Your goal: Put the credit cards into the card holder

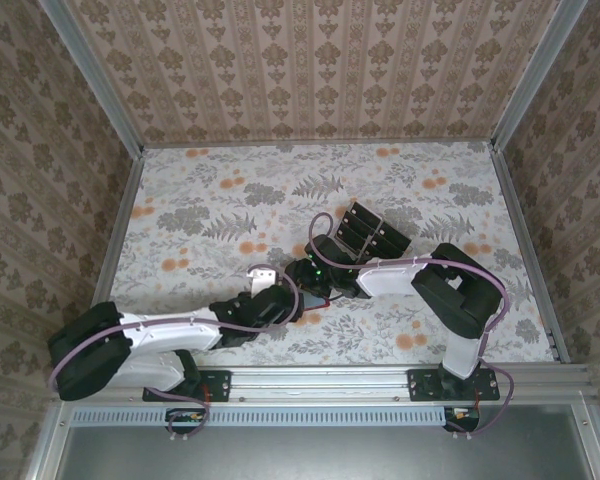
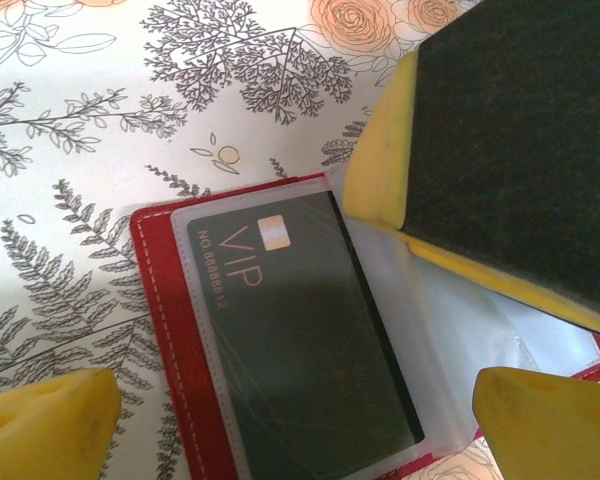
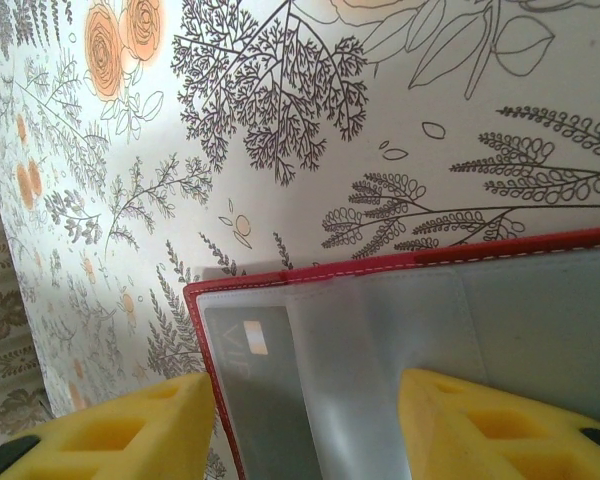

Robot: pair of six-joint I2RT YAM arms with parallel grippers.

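Observation:
The card holder (image 2: 170, 330) is a red wallet lying open on the flowered table, its clear sleeves spread out. One black credit card (image 2: 300, 340) marked VIP sits inside a sleeve. My left gripper (image 2: 290, 400) hangs wide open over the wallet, one yellow finger on each side. A finger of my right gripper (image 2: 380, 160) rests on the clear sleeves beside the card. In the right wrist view the right gripper (image 3: 305, 390) stands open across the wallet's (image 3: 380, 262) left part, with the sleeved card (image 3: 265, 400) between its fingers. From above, both grippers meet at the wallet (image 1: 317, 296).
A clear slotted tray (image 1: 392, 240) holding several black cards (image 1: 365, 228) stands just behind the grippers, right of centre. Patterned walls close in the table (image 1: 210, 200) at the left, right and back. Both arm bases sit on the rail at the near edge.

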